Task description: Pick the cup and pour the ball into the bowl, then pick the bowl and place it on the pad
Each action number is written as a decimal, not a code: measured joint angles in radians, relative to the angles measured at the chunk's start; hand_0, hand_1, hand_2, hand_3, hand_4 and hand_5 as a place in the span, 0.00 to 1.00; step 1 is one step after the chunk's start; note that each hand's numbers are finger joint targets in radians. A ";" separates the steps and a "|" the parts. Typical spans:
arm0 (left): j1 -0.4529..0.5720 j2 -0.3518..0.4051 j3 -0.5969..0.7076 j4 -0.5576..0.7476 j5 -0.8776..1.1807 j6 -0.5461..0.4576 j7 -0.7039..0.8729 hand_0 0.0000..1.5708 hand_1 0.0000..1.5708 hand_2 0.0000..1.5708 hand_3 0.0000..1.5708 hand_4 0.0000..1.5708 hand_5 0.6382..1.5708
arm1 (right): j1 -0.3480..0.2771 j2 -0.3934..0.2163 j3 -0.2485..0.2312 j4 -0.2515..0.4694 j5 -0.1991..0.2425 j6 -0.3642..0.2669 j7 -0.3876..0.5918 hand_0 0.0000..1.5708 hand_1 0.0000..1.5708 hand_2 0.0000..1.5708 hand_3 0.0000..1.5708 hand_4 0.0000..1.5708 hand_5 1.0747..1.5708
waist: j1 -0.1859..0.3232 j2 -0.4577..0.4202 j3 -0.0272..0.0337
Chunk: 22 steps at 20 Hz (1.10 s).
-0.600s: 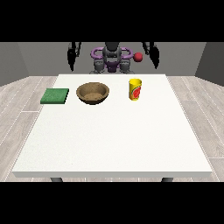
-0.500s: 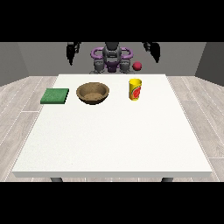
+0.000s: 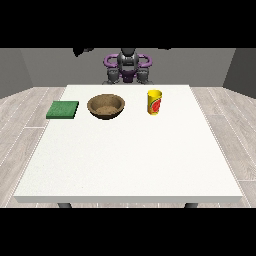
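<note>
A yellow cup (image 3: 155, 102) with a red mark stands upright on the white table (image 3: 130, 160), right of centre at the back. To its left sits a brown wooden bowl (image 3: 106, 106), and further left lies a flat green pad (image 3: 63, 109). No ball shows anywhere. Both arms are raised high. Only a dark part of the hand at the view's left (image 3: 83, 50) shows at the scene's top edge, far above the bowl. A thin dark sliver of the hand at the view's right (image 3: 165, 48) shows there too. Neither hand is near the cup.
The robot's torso (image 3: 128, 65) with purple shoulders stands behind the table's far edge. The near half of the table is bare white surface. Grey floor lies on both sides.
Both hands have risen almost out of the top of the scene. The red ball, seen in the air above the cup and dropping, no longer shows.
</note>
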 measured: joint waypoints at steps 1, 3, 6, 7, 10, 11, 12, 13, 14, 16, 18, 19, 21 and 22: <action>0.013 -0.006 -0.023 -0.021 -0.001 0.011 -0.009 0.00 0.00 0.00 0.00 0.00 0.93 | 0.002 -0.006 -0.018 -0.001 -0.017 0.011 -0.015 0.00 0.00 0.00 0.00 0.00 0.99 | 0.002 0.015 -0.0006; 0.019 -0.012 -0.061 -0.050 -0.018 0.026 -0.031 0.00 0.00 0.00 0.00 0.00 0.90 | -0.015 -0.011 -0.039 -0.003 -0.031 0.017 -0.032 0.00 0.00 0.00 0.00 0.00 0.99 | 0.003 0.056 -0.0013; -0.018 -0.007 -0.055 -0.056 -0.045 0.024 -0.074 0.00 0.00 0.00 0.00 0.00 0.86 | -0.060 -0.006 -0.051 0.010 -0.040 0.020 -0.068 0.00 0.00 0.00 0.00 0.00 0.99 | 0.001 0.131 -0.0020; -0.039 -0.007 -0.054 -0.059 -0.057 0.028 -0.076 0.00 0.00 0.00 0.00 0.00 0.82 | -0.072 -0.001 -0.047 0.019 -0.035 0.020 -0.081 0.00 0.00 0.00 0.00 0.00 0.98 | 0.000 0.152 -0.0022; -0.090 0.009 -0.023 -0.022 -0.068 0.017 -0.121 0.00 0.00 0.00 0.00 0.00 0.77 | -0.114 0.012 -0.034 0.050 -0.020 0.022 -0.126 0.00 0.00 0.00 0.00 0.00 0.99 | -0.003 0.225 -0.0024; -0.123 0.012 -0.010 -0.003 -0.075 0.019 -0.134 0.00 0.00 0.00 0.00 0.00 0.75 | -0.133 0.014 -0.030 0.059 -0.015 0.023 -0.140 0.00 0.00 0.00 0.00 0.00 0.99 | -0.011 0.257 -0.0023; -0.144 0.014 0.003 0.024 -0.084 0.021 -0.161 0.00 0.00 0.00 0.00 0.00 0.73 | -0.150 0.015 -0.029 0.067 -0.014 0.025 -0.150 0.00 0.00 0.00 0.00 0.00 0.99 | -0.019 0.288 -0.0024; -0.165 0.022 0.024 0.055 -0.087 0.020 -0.180 0.00 0.00 0.00 0.00 0.00 0.71 | -0.157 0.020 -0.022 0.068 -0.013 0.027 -0.156 0.00 0.00 0.00 0.00 0.00 0.98 | -0.032 0.307 -0.0026; -0.189 0.029 0.037 0.075 -0.094 0.020 -0.202 0.00 0.00 0.00 0.00 0.00 0.69 | -0.178 0.014 -0.031 0.082 -0.017 0.032 -0.171 0.00 0.00 0.00 0.00 0.00 0.98 | -0.034 0.339 -0.0026; -0.241 0.055 0.075 0.112 -0.096 0.013 -0.223 0.00 0.00 0.00 0.00 0.00 0.66 | -0.212 -0.001 -0.054 0.118 -0.027 0.049 -0.214 0.00 0.00 0.00 0.00 0.00 0.98 | -0.041 0.394 -0.0026; -0.284 0.069 0.110 0.171 -0.097 0.010 -0.256 0.00 0.00 0.00 0.00 0.00 0.66 | -0.236 -0.018 -0.067 0.145 -0.034 0.069 -0.236 0.00 0.00 0.00 0.00 0.00 0.98 | -0.055 0.426 -0.0026; -0.300 0.079 0.127 0.203 -0.097 0.006 -0.271 0.00 0.00 0.00 0.00 0.00 0.66 | -0.247 -0.027 -0.074 0.160 -0.037 0.078 -0.244 0.00 0.00 0.00 0.00 0.00 0.98 | -0.058 0.431 -0.0026; -0.350 0.095 0.159 0.267 -0.097 0.003 -0.296 0.00 0.00 0.00 0.00 0.00 0.66 | -0.281 -0.044 -0.085 0.179 -0.042 0.091 -0.247 0.00 0.00 0.00 0.00 0.00 0.98 | -0.072 0.452 -0.0025; -0.360 0.097 0.167 0.302 -0.099 -0.001 -0.316 0.00 0.00 0.00 0.00 0.00 0.66 | -0.285 -0.050 -0.091 0.199 -0.042 0.097 -0.256 0.00 0.00 0.00 0.00 0.00 0.98 | -0.073 0.449 -0.0029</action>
